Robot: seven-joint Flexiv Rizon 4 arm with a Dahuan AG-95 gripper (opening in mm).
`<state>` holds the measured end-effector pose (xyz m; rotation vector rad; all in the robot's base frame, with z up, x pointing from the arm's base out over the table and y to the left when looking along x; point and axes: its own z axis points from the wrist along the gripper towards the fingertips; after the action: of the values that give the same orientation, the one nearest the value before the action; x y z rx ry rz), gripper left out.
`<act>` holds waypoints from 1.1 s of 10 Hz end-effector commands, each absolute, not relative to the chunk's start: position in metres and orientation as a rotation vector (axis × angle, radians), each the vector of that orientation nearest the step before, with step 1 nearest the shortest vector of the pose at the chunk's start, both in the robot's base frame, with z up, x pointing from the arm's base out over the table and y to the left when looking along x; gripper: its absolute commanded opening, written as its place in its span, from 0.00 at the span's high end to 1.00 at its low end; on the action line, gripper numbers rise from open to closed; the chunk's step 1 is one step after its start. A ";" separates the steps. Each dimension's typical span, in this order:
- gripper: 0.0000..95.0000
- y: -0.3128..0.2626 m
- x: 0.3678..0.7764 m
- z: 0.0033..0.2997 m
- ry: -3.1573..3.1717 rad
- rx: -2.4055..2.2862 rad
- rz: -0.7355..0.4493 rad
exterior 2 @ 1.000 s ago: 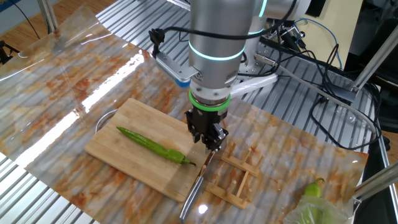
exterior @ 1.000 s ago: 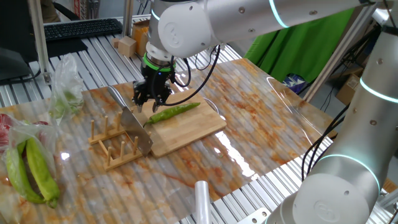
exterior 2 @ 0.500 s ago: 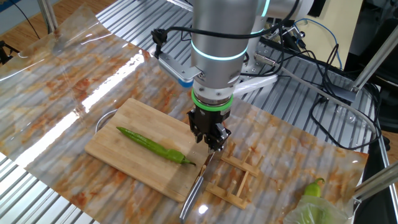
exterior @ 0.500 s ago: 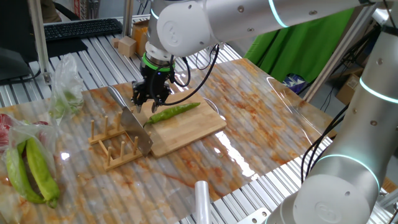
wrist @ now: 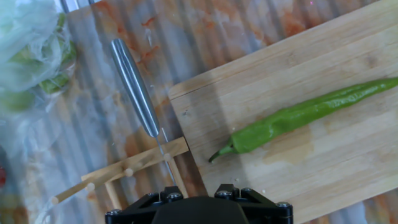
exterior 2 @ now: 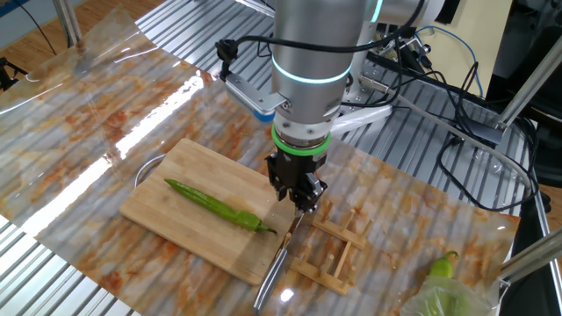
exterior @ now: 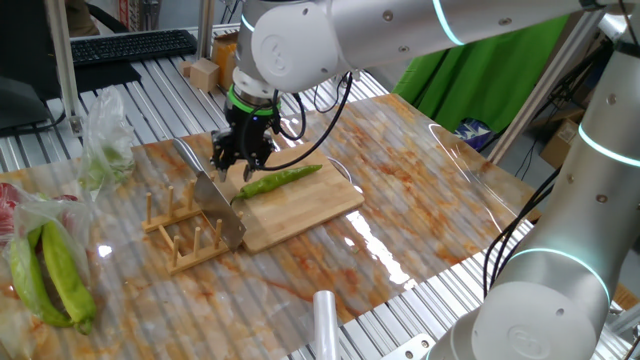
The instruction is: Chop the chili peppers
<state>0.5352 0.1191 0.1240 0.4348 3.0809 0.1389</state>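
While the pincer [exterior 2: 299, 200] is pointed straight down above the knife [exterior: 208, 186], its jaws are partly apart, and nothing is seen to be held. A whole green chili pepper [exterior: 281, 181] is laid across the bamboo cutting board [exterior: 320, 205] on the tabletop [exterior: 420, 190], its stem end turned toward the knife. The knife is stood on edge in a wooden rack [exterior: 188, 238] just beside the board. Well apart, thicker yellow-green peppers [exterior: 55, 278] are kept in a plastic bag [exterior: 105, 140].
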 end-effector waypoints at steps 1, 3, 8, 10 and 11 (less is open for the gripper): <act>0.80 0.119 0.535 0.124 3.086 0.374 0.154; 0.80 0.119 0.535 0.124 3.082 0.384 0.151; 0.60 0.119 0.535 0.124 3.077 0.399 0.128; 0.60 0.119 0.535 0.124 3.082 0.322 0.127; 0.80 0.119 0.535 0.124 3.085 0.287 0.131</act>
<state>0.5365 0.1194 0.1224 0.3048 3.0843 0.1299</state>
